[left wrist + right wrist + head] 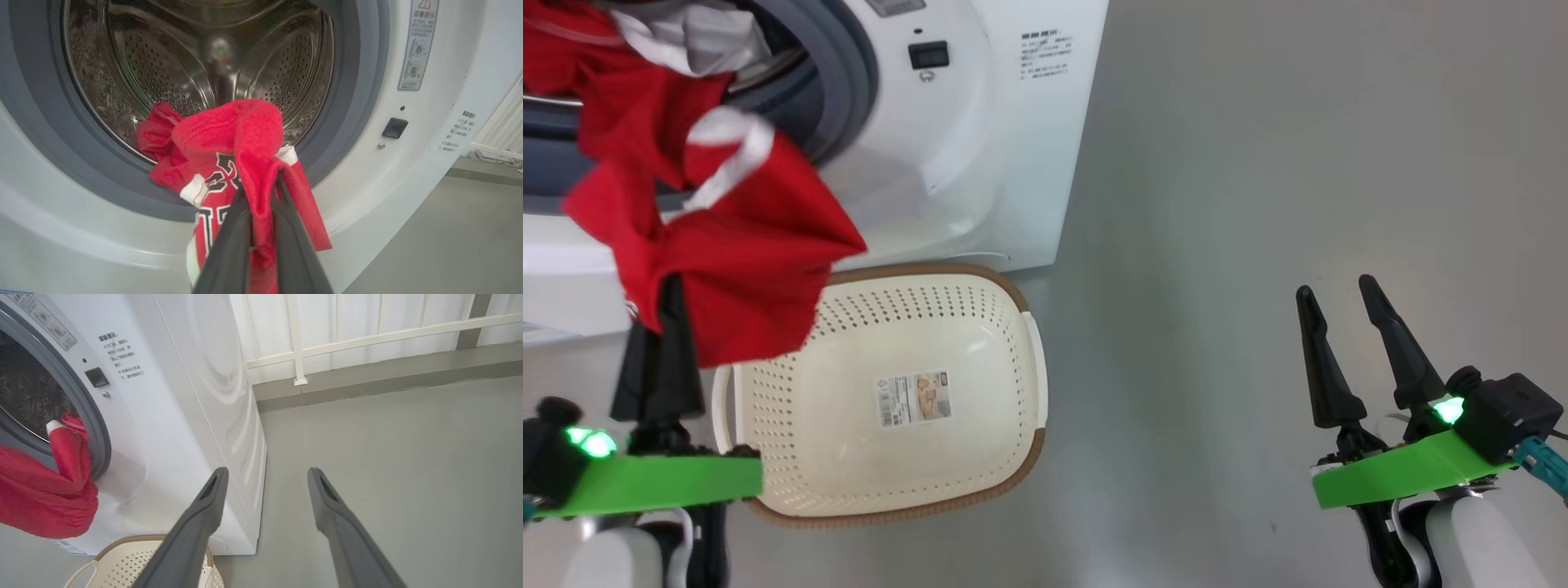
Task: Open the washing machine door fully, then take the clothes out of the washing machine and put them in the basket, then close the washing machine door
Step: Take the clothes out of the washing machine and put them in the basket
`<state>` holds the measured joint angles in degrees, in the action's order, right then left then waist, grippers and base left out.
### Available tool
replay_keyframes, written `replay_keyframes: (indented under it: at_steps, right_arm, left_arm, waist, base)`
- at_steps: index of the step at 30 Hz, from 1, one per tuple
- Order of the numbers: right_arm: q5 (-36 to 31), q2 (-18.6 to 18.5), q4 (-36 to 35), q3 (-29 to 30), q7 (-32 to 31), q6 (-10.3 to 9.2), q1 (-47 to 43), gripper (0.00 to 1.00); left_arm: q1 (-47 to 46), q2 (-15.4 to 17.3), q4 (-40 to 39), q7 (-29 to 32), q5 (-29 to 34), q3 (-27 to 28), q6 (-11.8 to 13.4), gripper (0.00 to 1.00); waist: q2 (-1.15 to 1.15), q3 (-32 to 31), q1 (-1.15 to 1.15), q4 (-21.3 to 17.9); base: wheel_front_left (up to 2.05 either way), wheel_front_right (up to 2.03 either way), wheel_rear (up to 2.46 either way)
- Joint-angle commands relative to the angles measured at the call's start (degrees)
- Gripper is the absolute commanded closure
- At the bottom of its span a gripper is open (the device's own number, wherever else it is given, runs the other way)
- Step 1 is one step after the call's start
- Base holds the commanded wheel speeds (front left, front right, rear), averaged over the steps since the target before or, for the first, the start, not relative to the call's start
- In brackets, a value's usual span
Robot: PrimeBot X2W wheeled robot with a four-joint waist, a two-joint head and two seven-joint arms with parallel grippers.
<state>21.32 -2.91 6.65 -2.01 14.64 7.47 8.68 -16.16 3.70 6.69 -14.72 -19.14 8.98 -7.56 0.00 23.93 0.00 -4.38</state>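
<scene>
The left wrist view gives what the head view hides: the left gripper [261, 192] has its two dark fingers pressed together on a fold of the clothes [229, 130], red fabric squeezed in the narrow slit between them and spilling down both sides. Ahead of the tips the garment bunches up, black-and-white lettering and a white trim patch just to the left of the fingers, and its far end trails over the grey gasket [359, 81] into the steel drum [163, 61] of the washing machine [408, 163]. The head view shows the left gripper [670, 302] with its tips buried under the hanging red clothes [743, 253], which stretch from the jaws up to the washer's [996, 122] mouth, a white piece lying at the top. It also shows the basket [1013, 302] on the floor just right of the left jaws, a sticker [913, 398] on its bottom, the cloth's lower corner hanging over its left rim. The right gripper [1336, 287] is well apart from basket and clothes, fingers spread with grey floor [1258, 163] between them. The right wrist view confirms that spread right gripper [267, 471], with the basket's rim [135, 539] under its left finger, the clothes [36, 498] far left, and a white railing [367, 335] ahead.
</scene>
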Motion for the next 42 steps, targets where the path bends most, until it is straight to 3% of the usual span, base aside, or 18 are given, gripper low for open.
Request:
replay_keyframes:
  at_steps: [1, 14, 25, 42]
  right_arm:
    - [0.6, 0.0, -1.6, -1.3, 0.4, 0.02, 0.7, 0.0]
    - [1.5, 0.0, -2.0, -1.8, 0.4, 0.02, 3.1, 0.0]
    - [1.6, 0.0, -3.1, -2.1, 0.4, 0.02, 5.3, 0.0]
    - [0.4, 0.0, -4.5, -2.3, 0.4, 0.02, 7.5, 0.0]
  left_arm:
    - [0.9, 1.3, -0.5, -0.3, 0.1, 1.3, 0.1, 1.0]
    - [-4.2, 4.3, 16.8, -0.3, -0.1, -2.9, 0.1, 1.0]
    - [-11.2, 6.9, 30.7, -0.3, -2.9, -9.8, 0.1, 1.0]
    - [-20.3, 9.3, 42.8, -0.3, -8.7, -20.0, 0.1, 1.0]
  waist:
    - [0.0, 0.9, 0.0, -0.4]
    - [0.0, 7.0, 0.0, -2.1]
    - [0.0, 13.8, 0.0, -2.3]
    - [0.0, 20.4, 0.0, -1.3]
  base:
    - [0.0, 0.0, 0.0]
    - [0.0, 0.0, 0.0]
    - [0.0, 0.0, 0.0]
    - [0.0, 0.0, 0.0]
